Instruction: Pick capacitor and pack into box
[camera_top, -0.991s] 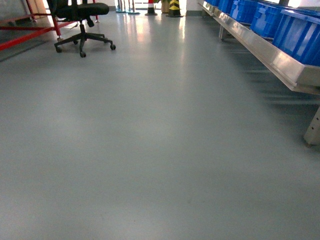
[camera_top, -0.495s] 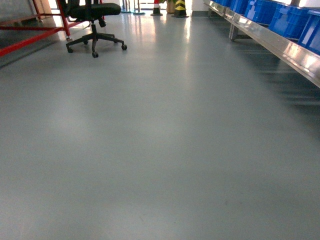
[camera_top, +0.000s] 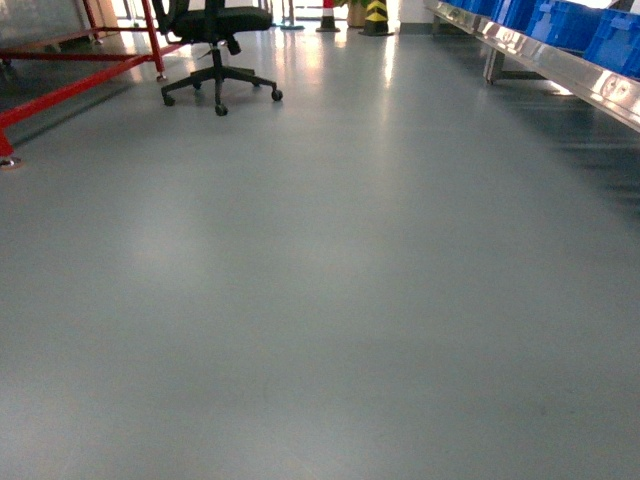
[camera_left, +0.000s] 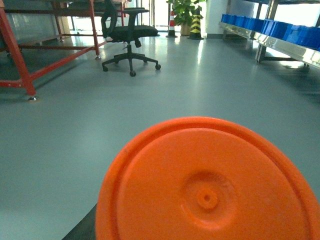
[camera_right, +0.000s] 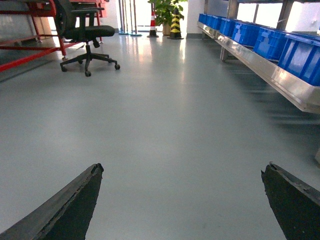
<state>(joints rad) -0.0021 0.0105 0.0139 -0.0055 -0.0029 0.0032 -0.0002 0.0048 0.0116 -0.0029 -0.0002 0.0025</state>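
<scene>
Capacitor (camera_left: 207, 185): orange round end face fills lower half of left wrist view, close to lens; left gripper's hold on it cannot be confirmed. Right gripper (camera_right: 182, 200): dark fingers (camera_right: 75, 202) spread wide, nothing between. Beyond: grey floor (camera_top: 330, 280), black office chair (camera_top: 218, 40), blue bins (camera_right: 280, 42) on steel rack.

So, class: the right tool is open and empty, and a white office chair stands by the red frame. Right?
No: the office chair is black, not white, as the right wrist view shows. The right tool is open and empty, and the chair stands by the red frame.
</scene>
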